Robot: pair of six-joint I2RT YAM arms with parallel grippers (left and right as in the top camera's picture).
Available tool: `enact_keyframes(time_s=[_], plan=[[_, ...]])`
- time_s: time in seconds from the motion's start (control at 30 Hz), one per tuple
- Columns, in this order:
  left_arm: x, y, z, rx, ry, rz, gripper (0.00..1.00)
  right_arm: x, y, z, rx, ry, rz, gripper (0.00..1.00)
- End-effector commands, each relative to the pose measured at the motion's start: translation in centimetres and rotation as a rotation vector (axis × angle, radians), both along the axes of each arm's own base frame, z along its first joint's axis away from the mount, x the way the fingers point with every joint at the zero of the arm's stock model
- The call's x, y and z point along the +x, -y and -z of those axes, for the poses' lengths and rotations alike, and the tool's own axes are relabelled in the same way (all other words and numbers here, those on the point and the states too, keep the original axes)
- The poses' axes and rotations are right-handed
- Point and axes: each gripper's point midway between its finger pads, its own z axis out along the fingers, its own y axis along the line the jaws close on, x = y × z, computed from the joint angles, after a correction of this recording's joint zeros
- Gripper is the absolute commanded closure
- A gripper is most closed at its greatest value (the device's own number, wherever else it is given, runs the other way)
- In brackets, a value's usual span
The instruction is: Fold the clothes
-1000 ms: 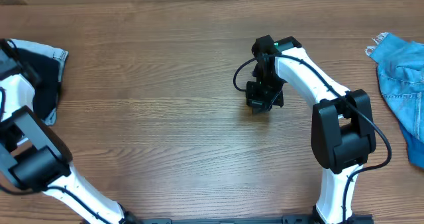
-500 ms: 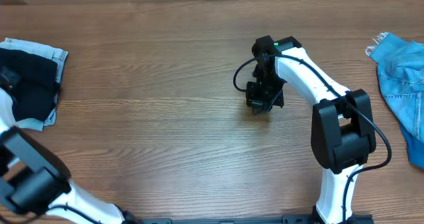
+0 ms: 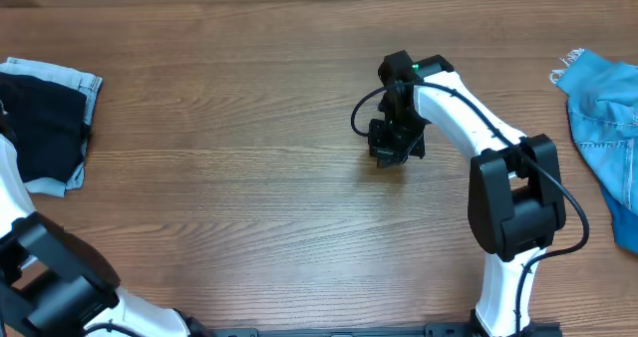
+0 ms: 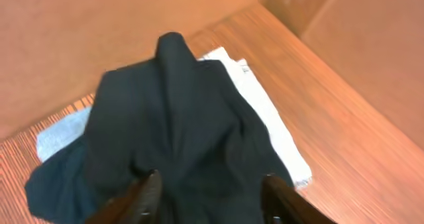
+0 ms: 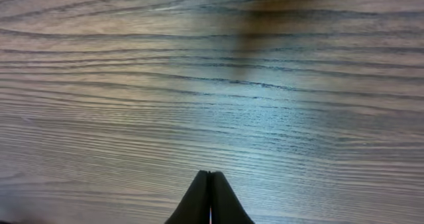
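Observation:
The clothes [image 3: 45,128], a plain black garment, lie bunched at the table's far left on top of a pale denim piece [image 3: 78,79]. In the left wrist view the black clothes [image 4: 172,118] fill the middle, with a ridge running up their centre. My left gripper [image 4: 211,177] hangs well above their near part, open, its two fingers spread to either side of the cloth and gripping nothing. My right gripper [image 3: 389,153] points down at bare wood in the middle of the table. In its own wrist view the right gripper [image 5: 210,174] is shut and empty.
The pale denim piece [image 4: 265,111] sticks out from under the black cloth near the table's back left corner. A bright blue frayed denim garment [image 3: 603,108] lies at the far right edge. The left arm [image 3: 40,277] rises along the left edge.
My left gripper has opened and let go of the black cloth, which now lies on the pale denim. The left arm has drawn back off the pile. The right arm has barely moved.

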Motion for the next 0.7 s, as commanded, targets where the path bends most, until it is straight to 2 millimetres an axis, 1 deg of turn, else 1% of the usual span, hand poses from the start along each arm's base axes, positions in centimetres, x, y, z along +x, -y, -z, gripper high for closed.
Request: enact_keyframes(time_s=[0.0,0.07,0.13,0.2,0.23,0.27,0.3,0.33,0.37,0.43,0.47,0.5,0.53,0.57,0.6,0.63,0.67], plan=[[-0.4,-1.4,4.9,-0.044,-0.084,-0.053,0.46,0.2,-0.3,-1.2,0.021,0.033,-0.007,0.96],[0.0,-0.1,7.6,-0.120,-0.121,0.009,0.51,0.2,-0.3,-1.2,0.021,0.034,-0.008,0.96],[0.3,1.3,8.3,-0.159,-0.136,0.077,0.53,0.3,-0.3,-1.2,0.026,0.044,-0.022,0.95],[0.6,2.2,7.4,-0.146,-0.140,0.133,0.50,1.0,-0.5,-1.3,0.035,0.073,-0.026,0.94],[0.4,2.6,6.1,-0.131,-0.135,0.143,0.46,1.8,-0.8,-1.7,0.048,0.115,-0.030,0.91],[0.1,3.4,3.7,-0.125,-0.104,0.161,0.43,2.7,-1.0,-2.4,0.059,0.159,-0.034,0.88],[-0.1,4.2,2.0,-0.123,-0.077,0.181,0.40,3.4,-1.2,-3.2,0.069,0.199,-0.034,0.86],[-0.6,5.6,-1.1,-0.124,-0.025,0.217,0.32,4.7,-1.6,-5.2,0.090,0.282,-0.039,0.84],[-1.0,7.1,-3.7,-0.128,0.024,0.256,0.27,5.4,-1.8,-6.7,0.104,0.337,-0.055,0.82],[-2.3,9.9,-8.1,-0.118,0.101,0.322,0.24,6.7,-1.3,-10.1,0.087,0.456,-0.054,0.80],[-3.6,11.6,-10.4,-0.111,0.132,0.350,0.23,7.6,-0.5,-13.2,0.054,0.555,-0.045,0.80],[-4.8,13.0,-12.2,-0.099,0.152,0.366,0.21,8.0,0.0,-15.4,0.034,0.622,-0.050,0.80],[-6.3,15.0,-14.1,-0.081,0.167,0.396,0.20,8.1,0.5,-18.1,0.020,0.701,-0.057,0.75],[-7.7,17.2,-15.6,-0.056,0.173,0.440,0.20,8.1,1.1,-20.7,0.005,0.776,-0.061,0.71],[-8.7,19.0,-16.5,-0.040,0.175,0.477,0.20,7.8,1.9,-23.0,-0.016,0.838,-0.046,0.69],[-9.9,21.2,-17.4,-0.025,0.174,0.522,0.20,7.5,2.5,-24.6,-0.034,0.882,-0.033,0.66],[-10.9,23.1,-17.9,-0.014,0.171,0.561,0.20,6.9,3.4,-26.7,-0.048,0.936,-0.014,0.64]])
